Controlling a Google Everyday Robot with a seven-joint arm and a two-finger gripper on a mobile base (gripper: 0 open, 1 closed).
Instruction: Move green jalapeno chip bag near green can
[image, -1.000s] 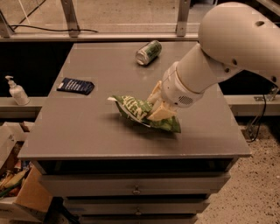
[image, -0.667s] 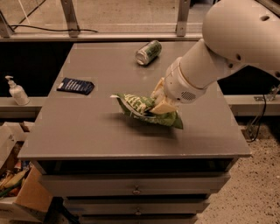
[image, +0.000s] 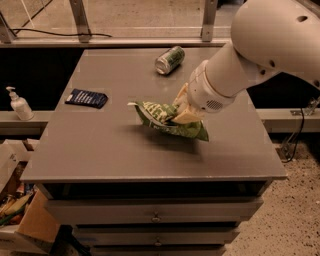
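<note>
The green jalapeno chip bag (image: 162, 120) is crinkled, with white lettering, and is held a little above the middle of the grey table (image: 100, 145). My gripper (image: 181, 111) is shut on the bag's right part, coming in from the upper right on a large white arm. The green can (image: 169, 59) lies on its side near the table's far edge, apart from the bag and behind it.
A small flat dark blue packet (image: 86, 98) lies on the table's left part. A white pump bottle (image: 18, 105) stands on a ledge left of the table. Cardboard boxes (image: 20, 210) sit on the floor at lower left. Drawers are under the tabletop.
My gripper has lifted the chip bag and carried it a little back and to the right, toward the can. The can and the packet have not moved.
</note>
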